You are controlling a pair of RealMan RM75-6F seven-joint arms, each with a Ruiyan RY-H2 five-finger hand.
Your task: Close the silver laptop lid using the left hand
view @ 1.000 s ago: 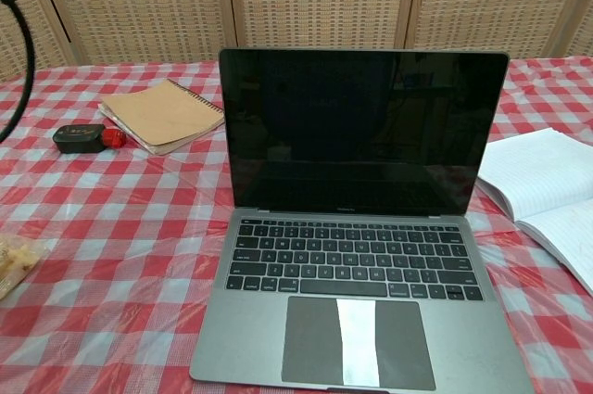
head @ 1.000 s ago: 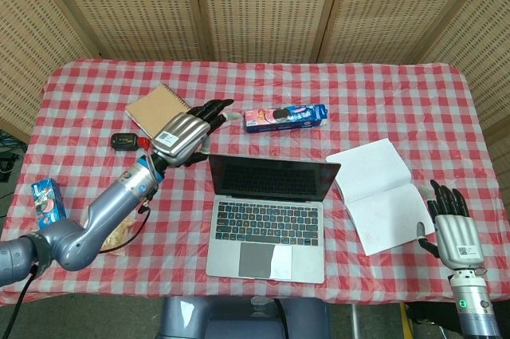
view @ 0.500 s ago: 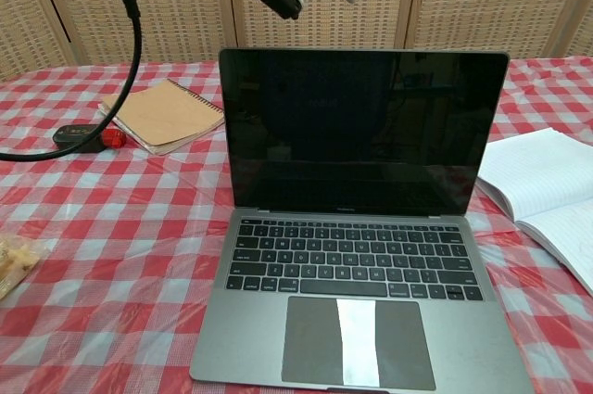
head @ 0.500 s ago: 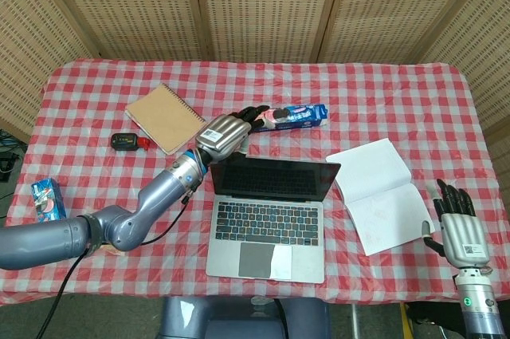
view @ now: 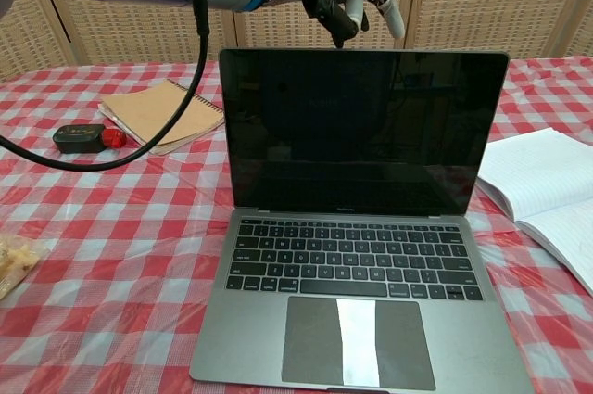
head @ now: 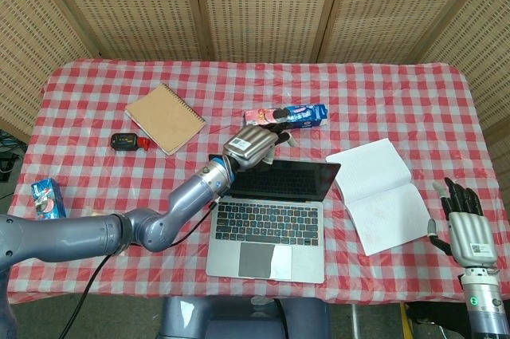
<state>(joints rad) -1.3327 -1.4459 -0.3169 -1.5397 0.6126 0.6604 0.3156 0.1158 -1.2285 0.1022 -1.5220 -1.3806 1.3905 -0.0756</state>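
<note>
Here the silver laptop (head: 269, 215) stands open on the red-and-white checked worktop (head: 382, 100), its dark screen upright and facing the robot. The left robot hand (head: 253, 145) hangs just above and behind the lid's top edge, holding nothing, its fingers (view: 350, 6) loosely curled and pointing downward; whether they touch the lid cannot be told. The right robot hand (head: 465, 227) hovers over the worktop's near right edge, fingers straight and apart, empty. A white open notebook (head: 381, 192) lies right of the laptop, a brown spiral-bound notepad (head: 165, 117) to the far left, and a pink and blue snack packet (head: 288, 116) behind the lid.
</note>
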